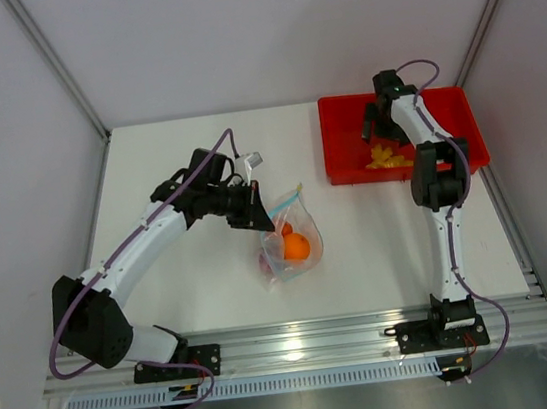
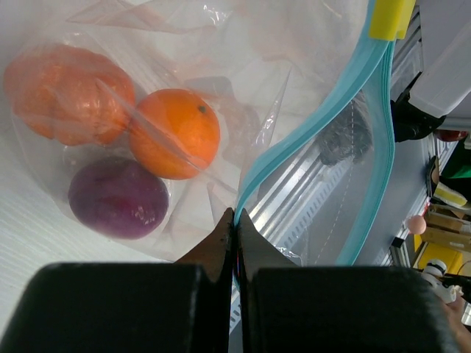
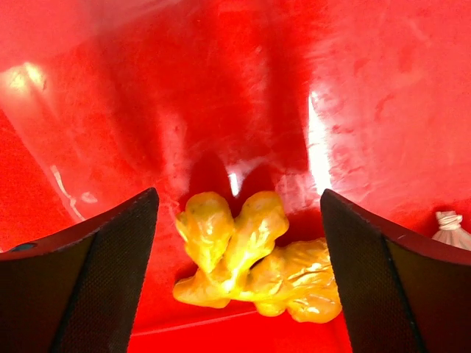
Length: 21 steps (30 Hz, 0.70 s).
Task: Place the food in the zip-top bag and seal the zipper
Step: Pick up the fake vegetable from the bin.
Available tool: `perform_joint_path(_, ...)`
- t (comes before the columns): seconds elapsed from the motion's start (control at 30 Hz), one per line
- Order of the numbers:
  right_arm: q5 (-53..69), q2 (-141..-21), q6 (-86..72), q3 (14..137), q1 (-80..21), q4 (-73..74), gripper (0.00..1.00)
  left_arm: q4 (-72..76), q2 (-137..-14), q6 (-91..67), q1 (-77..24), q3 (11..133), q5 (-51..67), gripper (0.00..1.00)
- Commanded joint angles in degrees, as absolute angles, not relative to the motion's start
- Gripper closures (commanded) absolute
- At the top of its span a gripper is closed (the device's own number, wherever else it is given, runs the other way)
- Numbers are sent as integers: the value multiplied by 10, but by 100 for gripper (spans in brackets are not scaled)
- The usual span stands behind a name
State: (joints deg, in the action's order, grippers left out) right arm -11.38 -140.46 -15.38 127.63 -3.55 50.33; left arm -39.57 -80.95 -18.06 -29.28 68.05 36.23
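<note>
The chunks (image 3: 254, 257) lie as one knobbly yellow clump on the floor of the tray (image 3: 221, 88), with the white piece (image 3: 450, 228) at their 3 o'clock, apart from them. The step in hand looks like picking up this clump. The right gripper (image 3: 239, 202) hangs over it with its fingers (image 3: 96, 279) spread wide, one at 9 o'clock of the clump and one at 3 o'clock, neither touching it. The clump sits a little toward 6 o'clock of the midpoint between the tips.

To do this well, the gripper would shift slightly that way, come down until the tips near the tray floor, and close across the clump's thick middle. Closing on the two lobes at 12 o'clock risks them slipping out. The finger at 3 o'clock should avoid the white piece.

In the top view the bag (image 1: 294, 242) lies at 8 o'clock of the tray, well apart. The left gripper (image 2: 235, 220) is pinched tight on the zipper (image 2: 316, 125), lifting one lip so the mouth gapes. Inside are the ball (image 2: 175, 132), pumpkin (image 2: 66, 92) and purple piece (image 2: 118, 197).
</note>
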Motion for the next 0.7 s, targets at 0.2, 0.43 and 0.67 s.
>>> perform_joint_path(0.2,-65,-1347,-133,1259,-42,505,1,-384,-802,-185,-294,686,373,99)
perform_joint_path(0.43,-83,-1339,-139,1195,-57,488,1,-386,-810,-183,-294,693,379,99)
perform_joint_path(0.67,-90,-1357,-140,1181,-58,487,5,-394,-805,-178,-294,694,373,99)
